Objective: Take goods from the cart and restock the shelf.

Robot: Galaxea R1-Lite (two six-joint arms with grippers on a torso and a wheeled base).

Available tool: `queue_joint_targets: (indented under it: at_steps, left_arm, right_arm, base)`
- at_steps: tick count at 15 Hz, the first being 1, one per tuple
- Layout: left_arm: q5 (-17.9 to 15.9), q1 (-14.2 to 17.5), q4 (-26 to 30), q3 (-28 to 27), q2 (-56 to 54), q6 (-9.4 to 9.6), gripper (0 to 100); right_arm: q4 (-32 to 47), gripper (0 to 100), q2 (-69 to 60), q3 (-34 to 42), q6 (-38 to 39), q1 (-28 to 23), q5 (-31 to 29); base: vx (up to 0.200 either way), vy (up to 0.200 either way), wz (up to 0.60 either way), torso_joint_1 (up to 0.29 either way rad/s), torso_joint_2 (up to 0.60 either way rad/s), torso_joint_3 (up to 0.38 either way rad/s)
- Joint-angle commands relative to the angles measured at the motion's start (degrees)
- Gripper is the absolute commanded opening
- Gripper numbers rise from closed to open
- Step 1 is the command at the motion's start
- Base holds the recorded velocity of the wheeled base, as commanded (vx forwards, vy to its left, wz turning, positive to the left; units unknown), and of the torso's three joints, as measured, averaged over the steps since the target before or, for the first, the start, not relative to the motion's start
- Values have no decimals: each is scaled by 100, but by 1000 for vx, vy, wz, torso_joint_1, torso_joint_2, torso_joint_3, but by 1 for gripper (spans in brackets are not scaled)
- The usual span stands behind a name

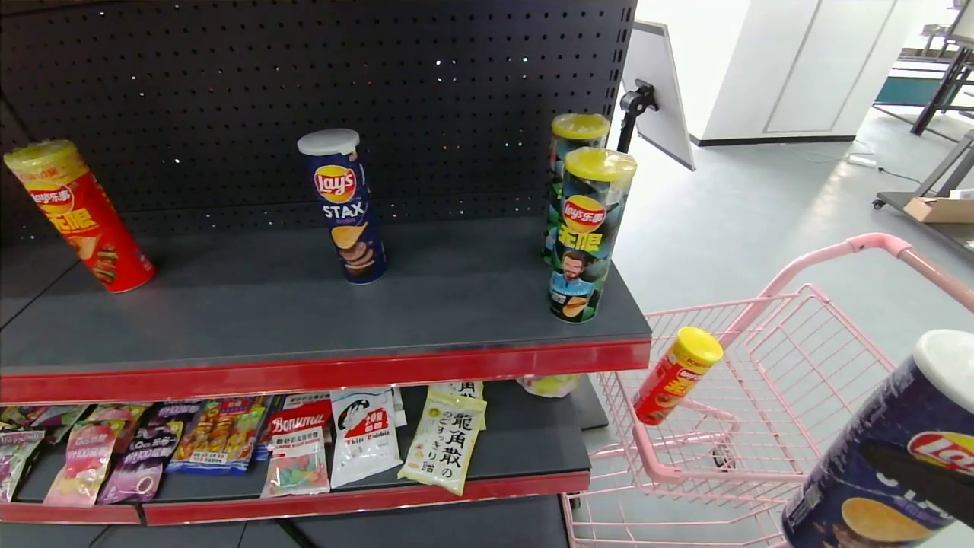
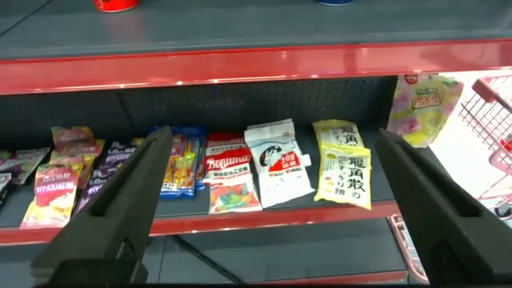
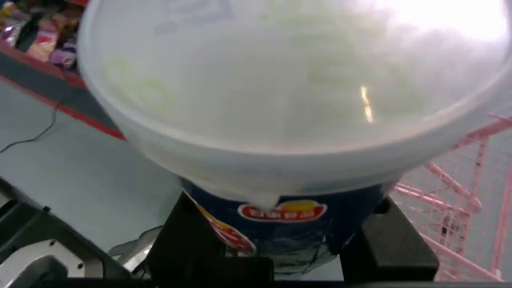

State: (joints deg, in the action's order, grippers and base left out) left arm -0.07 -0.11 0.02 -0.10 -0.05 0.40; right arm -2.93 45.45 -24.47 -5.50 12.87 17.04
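My right gripper (image 3: 292,244) is shut on a dark blue chip can (image 3: 288,120) with a white lid, held up beside the pink cart (image 1: 768,365); the can also stands out at the head view's lower right (image 1: 890,449). A red can with a yellow lid (image 1: 676,375) leans in the cart's near corner. On the upper shelf (image 1: 304,312) stand a tilted red can (image 1: 76,215), a blue can (image 1: 344,205) and two dark green cans (image 1: 586,232). My left gripper (image 2: 274,136) is open and holds nothing, facing the lower shelf.
Several snack bags (image 2: 272,164) lie in a row on the lower shelf (image 2: 264,220), with one pale bag (image 2: 420,104) hanging at its end. A black pegboard (image 1: 304,99) backs the upper shelf. Open grey floor (image 1: 730,205) stretches beyond the cart.
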Motion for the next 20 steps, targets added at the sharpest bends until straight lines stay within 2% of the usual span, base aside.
queue_joint_targets:
  at_steps: [1,3,6,8,11,20]
  left_arm:
    - [-1,2,-2,1,5,13,100]
    - [-1,2,-2,1,5,4,100]
    - [-1,2,-2,1,5,13,100]
    - [-1,2,-2,10,5,13,100]
    - [-1,2,-2,1,5,30,100]
    - [-1,2,-2,10,5,13,100]
  right_arm:
    - [-6,0,43,21,-162,93,80]
    - [3,0,96,30,-250,101,106]
    - [-6,0,149,38,-276,180,704]
    - [-6,0,122,-5,-285,189,722]
    - [-6,0,114,3,-276,189,730]
    - [-6,0,61,12,-276,189,722]
  base:
    - [0,0,0,0,0,0]
    - [-100,0,0,1,-1,-1]
    - [-200,0,0,9,2,1]
    - [-200,0,0,-2,5,0]
    - [0,0,0,0,0,0]
    - [0,200,0,6,-1,2]
